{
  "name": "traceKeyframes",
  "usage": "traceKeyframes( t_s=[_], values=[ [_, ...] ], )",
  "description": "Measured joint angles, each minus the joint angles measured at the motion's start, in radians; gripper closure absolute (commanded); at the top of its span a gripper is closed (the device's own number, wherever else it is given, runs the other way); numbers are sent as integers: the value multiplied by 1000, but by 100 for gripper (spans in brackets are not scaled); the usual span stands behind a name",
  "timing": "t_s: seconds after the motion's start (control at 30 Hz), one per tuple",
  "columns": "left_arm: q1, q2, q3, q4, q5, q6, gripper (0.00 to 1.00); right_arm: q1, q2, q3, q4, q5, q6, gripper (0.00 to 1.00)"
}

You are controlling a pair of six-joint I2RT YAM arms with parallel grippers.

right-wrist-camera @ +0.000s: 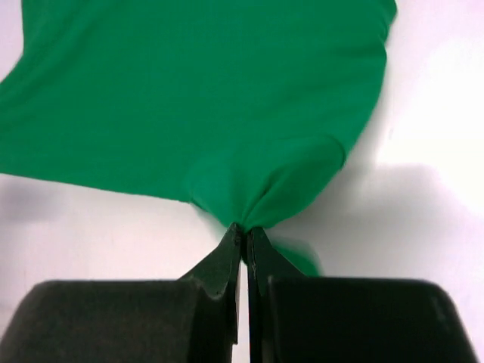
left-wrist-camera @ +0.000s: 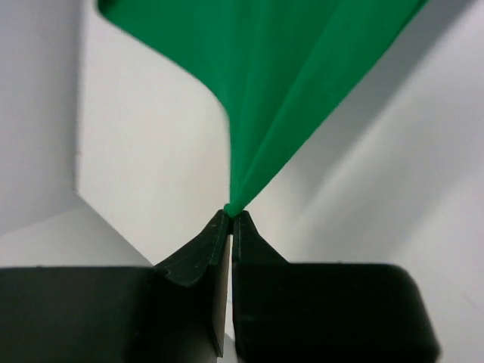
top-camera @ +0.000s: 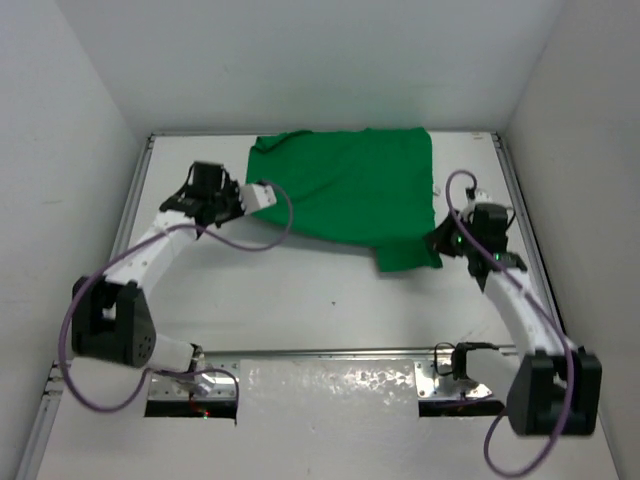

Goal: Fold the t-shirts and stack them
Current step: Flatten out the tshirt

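Note:
A bright green t-shirt (top-camera: 350, 190) lies spread across the far half of the white table. My left gripper (top-camera: 270, 193) is shut on the shirt's left edge; in the left wrist view the cloth (left-wrist-camera: 295, 83) fans up from the pinched fingertips (left-wrist-camera: 232, 215) and hangs lifted off the table. My right gripper (top-camera: 436, 242) is shut on the sleeve at the shirt's near right corner; in the right wrist view the sleeve (right-wrist-camera: 272, 178) bunches into the closed tips (right-wrist-camera: 244, 229).
White walls enclose the table on the left, right and back. A metal rail (top-camera: 330, 352) runs along the near edge between the arm bases. Purple cables (top-camera: 250, 243) loop off both arms.

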Motion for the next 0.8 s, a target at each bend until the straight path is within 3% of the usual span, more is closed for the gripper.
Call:
traceKeyframes(
  t_s=[0.13, 0.3, 0.8],
  values=[
    [-6, -211, -220, -97, 5, 50, 100, 35, -315, -254, -51, -17, 7, 100],
    [-7, -322, -404, -208, -7, 53, 100, 70, -480, -440, -201, -27, 30, 100],
    [-7, -600, -512, -518, -19, -17, 100, 76, -748, -424, -626, -29, 52, 100]
  ],
)
